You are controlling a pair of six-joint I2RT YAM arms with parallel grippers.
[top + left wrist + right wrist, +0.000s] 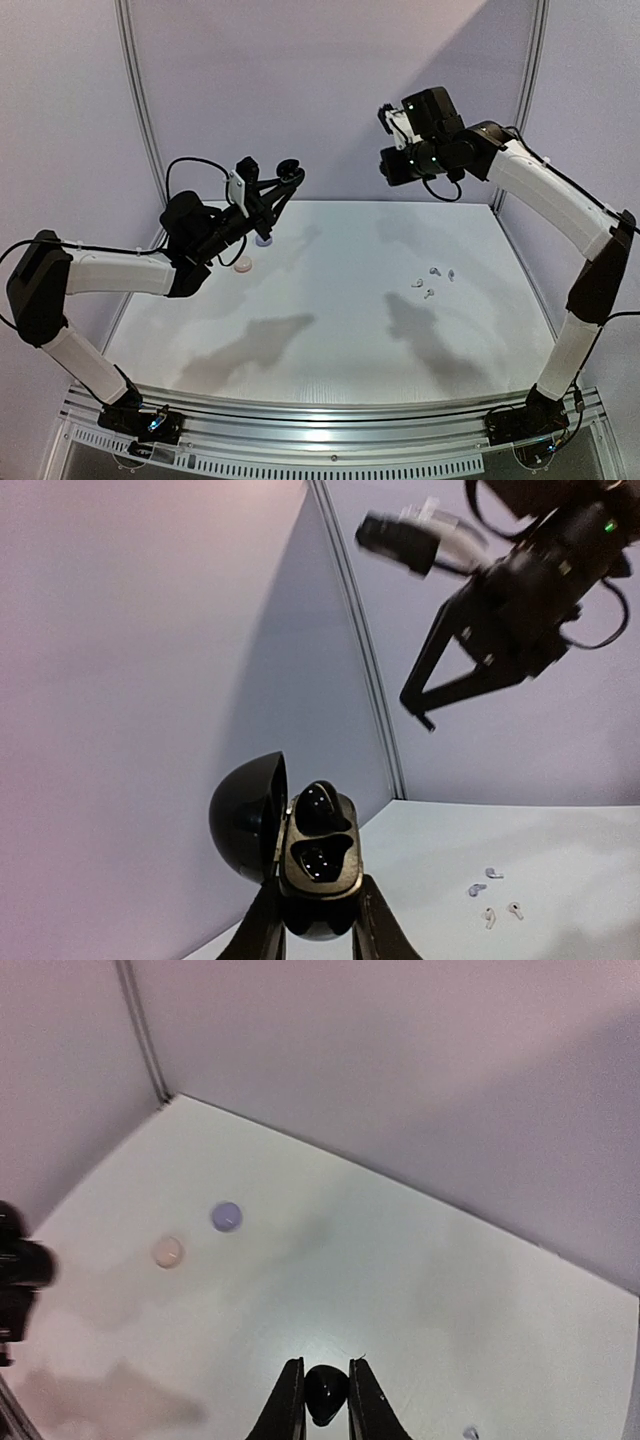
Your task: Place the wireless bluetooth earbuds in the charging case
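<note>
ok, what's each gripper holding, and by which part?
Left gripper: open black charging case, clamped across the sides of its base. Right gripper: small black earbud pinched in the jaws; which part can't be told.

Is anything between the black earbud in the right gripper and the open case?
Nothing visible. Only open air separates the right gripper, shut on the black earbud, from the case held by the left gripper; its lid is swung back.

Clamped in left claw (320, 892): open black case (320, 865), lid (245, 820) swung left, glossy black earbud (318, 805) in upper slot. Lower right on surface (570, 845), four tiny earbuds (477, 889) close together. Overhead, right claw (422, 710).
</note>
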